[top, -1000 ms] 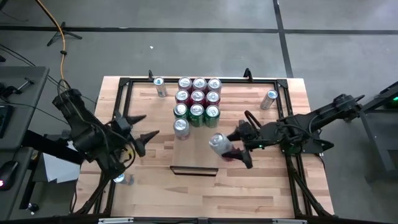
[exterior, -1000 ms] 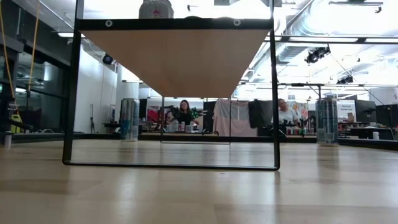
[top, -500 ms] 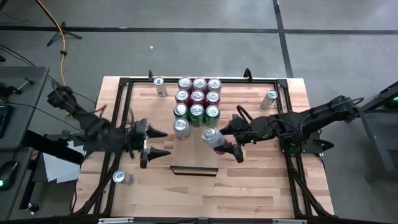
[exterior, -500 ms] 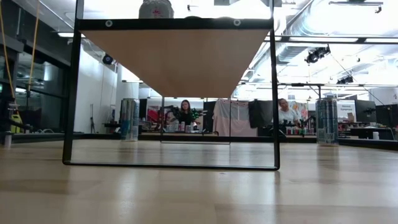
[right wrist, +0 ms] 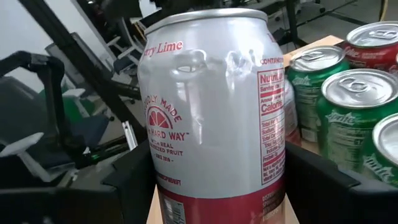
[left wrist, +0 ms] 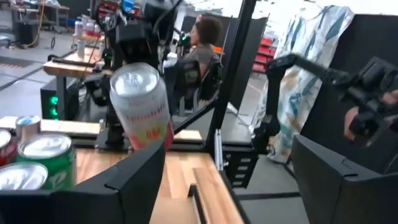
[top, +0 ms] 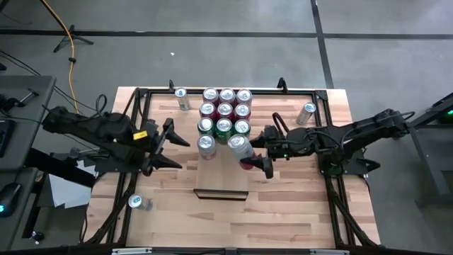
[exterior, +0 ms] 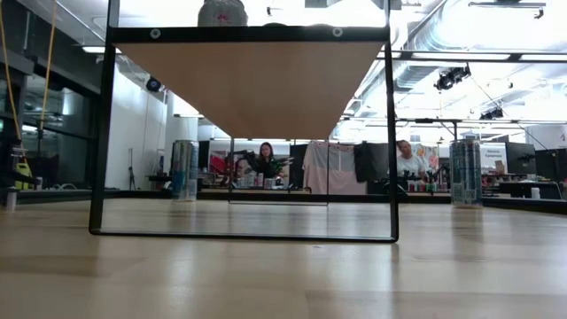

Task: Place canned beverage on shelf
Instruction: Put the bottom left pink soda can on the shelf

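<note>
- Holding a silver-and-red can (top: 239, 146) between its fingers, the right gripper (top: 255, 151) hangs above the desk (top: 297, 205), just beside the block of red and green cans (top: 224, 112).
- Opposite it, the left gripper (top: 172, 151) spreads wide with nothing in it, near a lone silver can (top: 205, 145).
- Across the desk's middle stands the shelf (exterior: 248, 84), already carrying rows of cans on its board.
</note>
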